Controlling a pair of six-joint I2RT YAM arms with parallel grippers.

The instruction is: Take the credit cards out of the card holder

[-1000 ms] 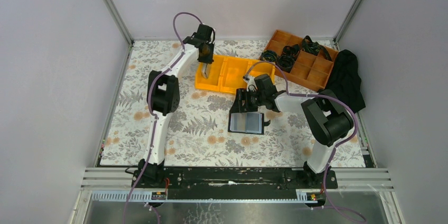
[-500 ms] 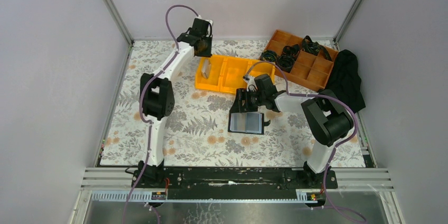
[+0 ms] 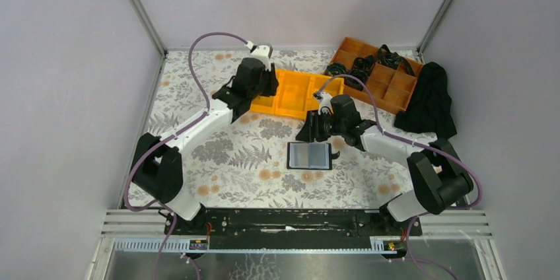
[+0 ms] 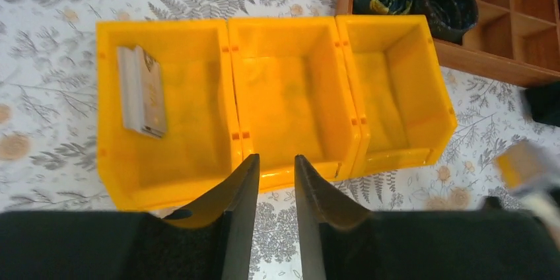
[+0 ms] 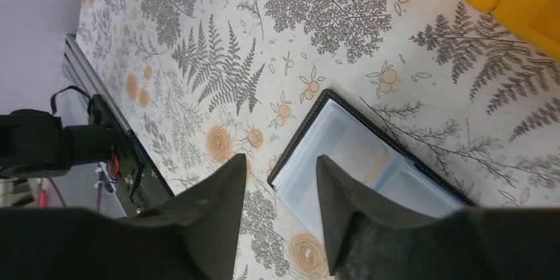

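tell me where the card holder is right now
In the top view the card holder lies open on the table near the middle, right by the right gripper and nearer the arm bases than the yellow bin.

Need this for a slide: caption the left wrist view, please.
Empty left gripper over the yellow bin; credit cards lie in its left compartment.

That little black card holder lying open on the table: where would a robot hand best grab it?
Probably by its thin black rim, coming down from above. The card holder lies open and flat on the table, sleeves up, so only an edge offers anything to pinch. The right hand hangs open near its far edge, so that side seems handiest.
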